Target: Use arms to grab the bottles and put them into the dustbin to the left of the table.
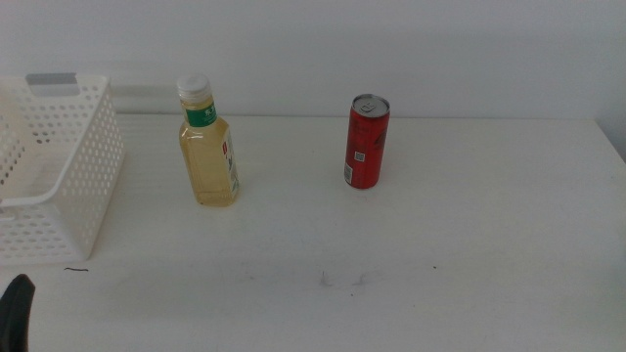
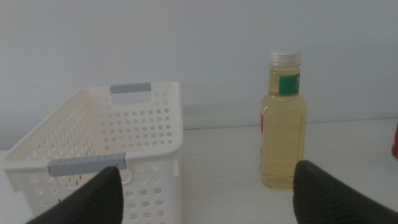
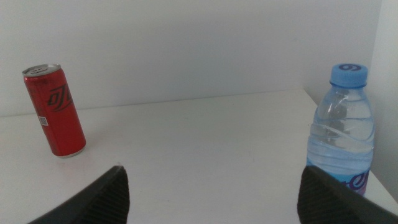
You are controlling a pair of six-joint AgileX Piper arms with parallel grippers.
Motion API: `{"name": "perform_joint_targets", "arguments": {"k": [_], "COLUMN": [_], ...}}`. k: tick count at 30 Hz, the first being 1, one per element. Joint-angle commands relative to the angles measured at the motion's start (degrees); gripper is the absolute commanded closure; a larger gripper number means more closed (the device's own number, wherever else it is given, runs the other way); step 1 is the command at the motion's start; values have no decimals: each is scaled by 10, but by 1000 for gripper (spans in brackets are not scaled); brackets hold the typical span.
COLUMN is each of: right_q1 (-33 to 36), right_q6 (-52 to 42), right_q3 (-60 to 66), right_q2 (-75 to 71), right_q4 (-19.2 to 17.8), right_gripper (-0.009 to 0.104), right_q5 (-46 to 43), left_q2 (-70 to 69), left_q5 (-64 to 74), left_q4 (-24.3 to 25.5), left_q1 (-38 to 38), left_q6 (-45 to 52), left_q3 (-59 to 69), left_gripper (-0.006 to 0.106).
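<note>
- The yellow-liquid bottle (image 1: 208, 147) stands upright on the table (image 1: 440, 254), left of centre and toward the far side; it has a white cap and a green neck label.
- The red can (image 1: 367, 142) stands upright to its right, well apart from it, at about the same depth.
- The water bottle (image 3: 342, 134), clear with a blue cap, shows only in the right wrist view; it stands upright near the table's right edge, well apart from the can (image 3: 55, 111).
- The dustbin (image 1: 59, 176) sits at the table's left end, just left of the yellow-liquid bottle but apart from it. In the left wrist view the dustbin (image 2: 93, 155) has perforated walls and grey tabs on its near and far rims.
- The left gripper (image 2: 211, 193) waits raised at the near left corner, jaws spread wide, holding nothing and facing the gap between dustbin and bottle (image 2: 283, 121).
- The right gripper (image 3: 214, 193) waits out of the middle view, jaws spread wide and empty, facing the bare table between can and water bottle.
</note>
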Motion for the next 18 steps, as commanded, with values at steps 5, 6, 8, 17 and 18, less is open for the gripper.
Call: {"name": "perform_joint_targets", "arguments": {"k": [5,6,8,17,18], "right_q1": [-4,-4,-4,-4,-4], "right_q6": [-3,-3,-3,-3,-3], "right_q3": [2,2,2,2,2], "right_q2": [-3,-3,-3,-3,-3], "right_q4": [-2,-2,-2,-2,-2], "right_gripper": [16,16,16,16,16], "right_q5": [-6,-6,-6,-6,-6], "left_q2": [134,176,284,648,664], "left_q5": [-162,-200,-301,-566,-559], "left_q4": [-7,-7,-5,-44,-37], "left_q1": [-95,-118,-179,-353,-354], "left_q6": [-14,-19,-20,-20,-20], "left_q3": [0,0,0,-32,-50], "left_gripper": [7,7,7,7,7]}}
